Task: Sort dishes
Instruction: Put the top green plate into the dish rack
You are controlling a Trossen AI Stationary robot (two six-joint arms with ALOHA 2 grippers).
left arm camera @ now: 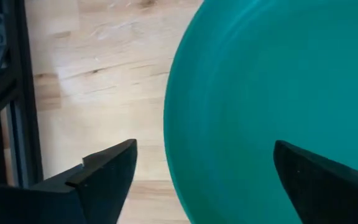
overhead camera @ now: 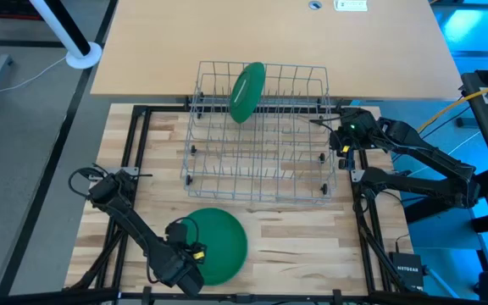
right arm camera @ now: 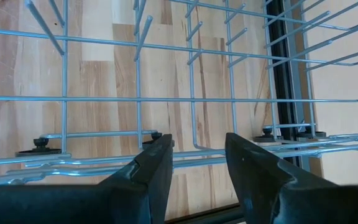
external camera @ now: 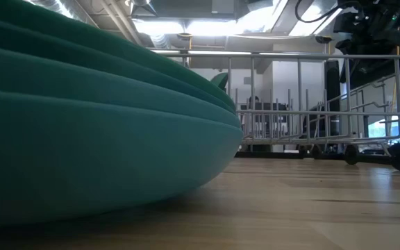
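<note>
You have one rack (overhead camera: 261, 135) on the table (overhead camera: 312, 246), standing at the far middle, and green plates in two places. One plate (overhead camera: 247, 91) stands on edge in the rack's far row, tilted a little, its faces turned left and right and its long axis running near to far. The rest lie flat in a stack (overhead camera: 219, 241) at the near edge, left of centre (the low view shows at least four rims layered in it (external camera: 103, 132), so count five plates in all, though the bottom of the pile is hard to separate). The stack sits close to the rack, with bare wood between them. Your left gripper (overhead camera: 183, 254) hangs over the stack's left rim; in the left wrist view its fingers (left arm camera: 107, 171) are spread wide, one beyond the rim over the wood and the other over the top plate (left arm camera: 272, 93), holding nothing. Whether they touch the plate you cannot tell. Your right gripper (overhead camera: 343, 135) is just beside the rack's right side, toward its far end; the right wrist view shows its fingers (right arm camera: 151, 168) set to a narrow gap, empty, looking down through the wires (right arm camera: 191, 99) to the table.
</note>
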